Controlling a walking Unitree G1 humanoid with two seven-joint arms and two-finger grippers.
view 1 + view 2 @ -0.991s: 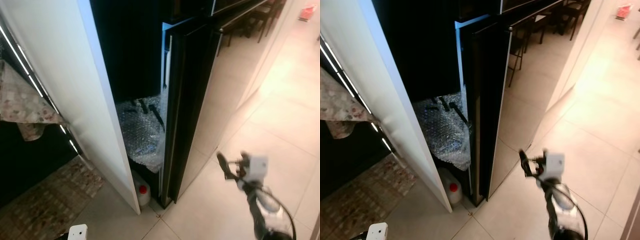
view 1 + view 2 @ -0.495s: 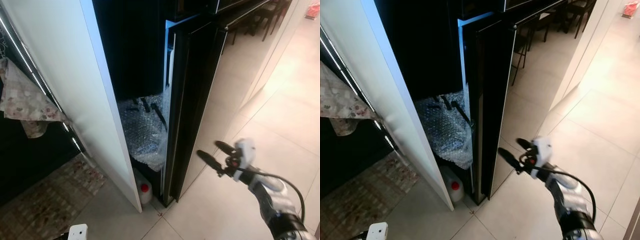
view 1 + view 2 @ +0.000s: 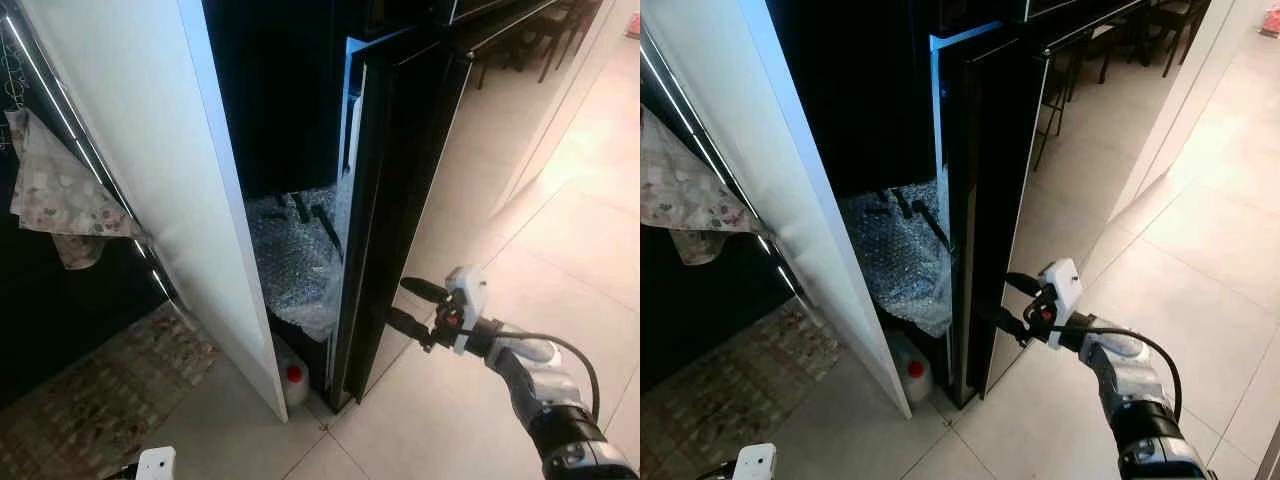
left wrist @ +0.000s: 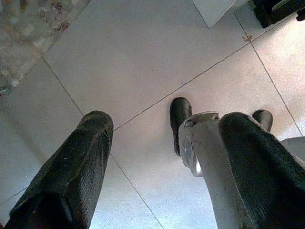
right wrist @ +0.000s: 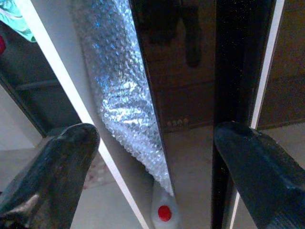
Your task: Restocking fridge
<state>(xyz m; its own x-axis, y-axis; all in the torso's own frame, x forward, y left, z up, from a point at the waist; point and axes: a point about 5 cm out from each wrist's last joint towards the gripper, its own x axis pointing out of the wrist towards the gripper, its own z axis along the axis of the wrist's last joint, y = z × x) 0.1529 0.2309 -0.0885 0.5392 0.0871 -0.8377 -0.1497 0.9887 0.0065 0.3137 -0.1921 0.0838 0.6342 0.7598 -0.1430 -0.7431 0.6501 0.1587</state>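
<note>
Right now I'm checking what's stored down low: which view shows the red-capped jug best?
Left eye view: the red-capped jug stands on the floor under the bubble wrap. Right eye view shows it similarly; the right wrist view catches its cap between the right gripper fingers.

Bubble wrap (image 3: pixel 295 265) is lying between white panel (image 3: pixel 150 170) on the left and fridge door (image 3: pixel 385 200) on the right. Jug (image 3: pixel 293 382) is sitting on floor (image 3: pixel 430 420) beneath it.

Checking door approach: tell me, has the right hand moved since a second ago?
Yes. The right hand has swung up and leftward, open, to the black door edge.
</note>
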